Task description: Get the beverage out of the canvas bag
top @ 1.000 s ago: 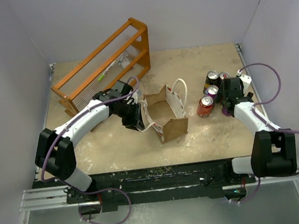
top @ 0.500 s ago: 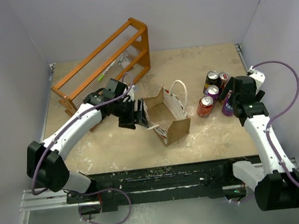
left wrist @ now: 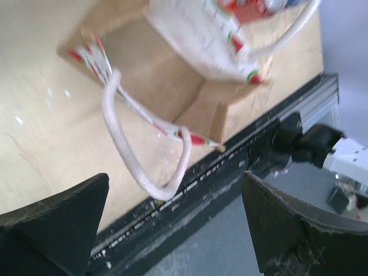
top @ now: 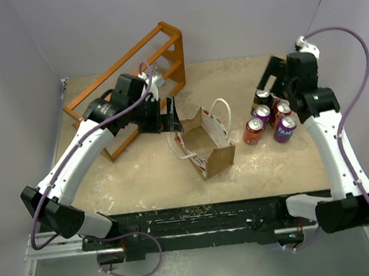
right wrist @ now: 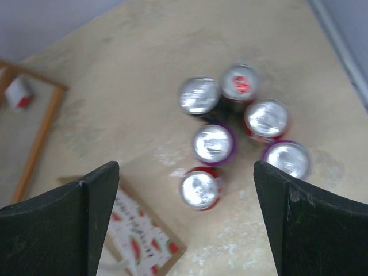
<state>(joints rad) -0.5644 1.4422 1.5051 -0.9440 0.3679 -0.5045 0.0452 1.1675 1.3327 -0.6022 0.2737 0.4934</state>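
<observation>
Top external view: we are looking down on the canvas bag (top: 206, 143) standing open-mouthed mid-bench (top: 231, 79), between the orange rack (top: 128, 78) and a cluster of cans (top: 261, 112). The left claw (top: 170, 115) is hovering just off the bag's far-left corner, fingers spread wide and gripping nothing. The right claw (top: 268, 82) is hanging above the cans, likewise spread and empty.

The left wrist view is showing only bare brown fabric inside the bag, so we are judging the beverage (top: 285, 128) to be out already. It is most likely the purple can standing at the near-right edge of the cluster, apart from the bag. The cans are sitting upright and close together, apparently so that each removed drink is parked away from the bag's mouth. The arms are holding high, we think, so as not to knock them.

Against the frame a second earlier, much is changing. Then the left claw was pinching the bag's left rim, presumably steadying it, and the right claw was low beside that purple can. Now both are lifted away, the left one is opened, and the bag's left handle (top: 183, 153) is sticking out from the rim.
</observation>
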